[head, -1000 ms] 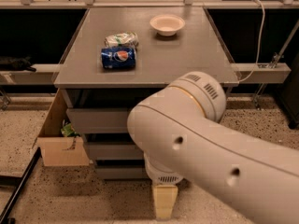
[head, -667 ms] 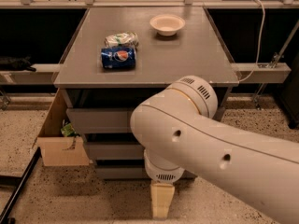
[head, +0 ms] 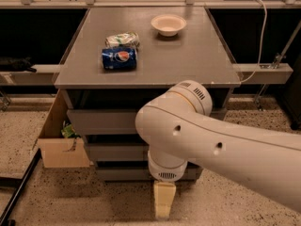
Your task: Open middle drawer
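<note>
Three grey drawer fronts stack under the grey table top (head: 188,60). The middle drawer (head: 115,152) shows only its left part, between the wider front above (head: 101,121) and the narrower front below (head: 122,174). My large white arm (head: 211,145) covers the rest, and the knobs are hidden behind it. The cream-coloured gripper (head: 160,199) hangs from the round wrist (head: 165,166), low in front of the bottom drawer and close to the floor.
On the table top lie a blue Pepsi can (head: 119,59), a crumpled packet (head: 122,39) and a white bowl (head: 168,24). An open cardboard box (head: 60,147) stands against the table's left side. A dark bar (head: 16,194) lies on the speckled floor at left.
My arm and the gripper have shifted slightly to the left in front of the drawers. The drawers and the table's objects have not moved.
</note>
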`<state>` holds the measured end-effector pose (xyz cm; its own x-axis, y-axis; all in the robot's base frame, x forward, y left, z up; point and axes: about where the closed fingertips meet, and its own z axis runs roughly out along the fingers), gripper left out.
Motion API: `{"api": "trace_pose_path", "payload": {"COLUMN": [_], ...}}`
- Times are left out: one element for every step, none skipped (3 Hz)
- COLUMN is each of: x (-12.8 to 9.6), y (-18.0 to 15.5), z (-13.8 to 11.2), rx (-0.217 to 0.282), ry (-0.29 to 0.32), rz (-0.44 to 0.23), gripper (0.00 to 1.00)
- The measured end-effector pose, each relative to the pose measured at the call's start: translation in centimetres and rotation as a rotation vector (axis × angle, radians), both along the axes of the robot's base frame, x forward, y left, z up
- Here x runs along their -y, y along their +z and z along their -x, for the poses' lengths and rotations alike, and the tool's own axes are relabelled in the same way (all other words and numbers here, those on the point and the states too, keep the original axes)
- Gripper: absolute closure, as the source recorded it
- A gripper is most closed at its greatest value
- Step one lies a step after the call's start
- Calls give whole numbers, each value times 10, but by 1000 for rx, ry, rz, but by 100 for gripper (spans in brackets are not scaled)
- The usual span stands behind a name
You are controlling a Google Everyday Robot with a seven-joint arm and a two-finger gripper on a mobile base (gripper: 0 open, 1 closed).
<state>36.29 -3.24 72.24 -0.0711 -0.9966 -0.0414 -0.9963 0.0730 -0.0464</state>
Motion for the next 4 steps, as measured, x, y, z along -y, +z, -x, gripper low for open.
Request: {"api": "trace_pose_path", "payload": {"x": [27, 51, 68, 68], "y": [-47, -71, -75, -75], "z": [-11, -9, 0, 0], "rx": [-98, -134, -107, -106], "ry": [-71, -131, -177, -178], "rz": [13, 14, 18, 18], "gripper": [0, 0, 0, 0]}}
